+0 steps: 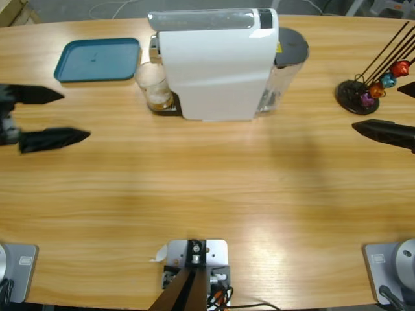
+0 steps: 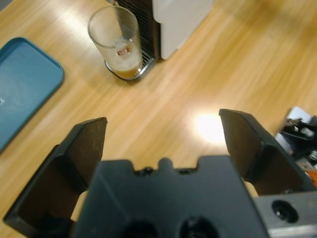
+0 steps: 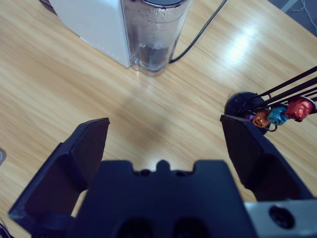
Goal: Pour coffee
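Left wrist view looks along the left gripper (image 2: 162, 141), whose jaws stand wide apart with nothing between them, only bare wooden table (image 2: 208, 74) showing in the gap. Beyond them, toward the table's far edge, a clear glass tumbler (image 2: 118, 42) stands upright on the drip tray (image 2: 141, 71) of the white coffee machine (image 2: 181, 20), right under its outlet, which is why the coffee (image 2: 125, 69) lies where it does: a shallow light-brown layer in the bottom of the glass. A teal tray (image 2: 25, 84) lies flat just beside the glass, apart from it, near the far left corner; it looks like the likely place to carry or serve to, though that is a guess.

The high view shows the left gripper (image 1: 48, 116) in from the left edge, well apart from the glass (image 1: 154, 85), so the open jaws read as readiness to reach in and close on the tray's edge.

The right gripper (image 3: 163, 141) is likewise spread wide and holds nothing. Past it stands the machine's clear water tank (image 3: 153, 34) with a black cable (image 3: 200, 32) trailing off, and near the right edge a black wire capsule stand (image 3: 270, 101) bearing shiny coloured capsules (image 3: 280, 114). In the high view the right gripper (image 1: 392, 110) hangs at the right edge, near that stand (image 1: 360, 94), seemingly parked clear of the work.
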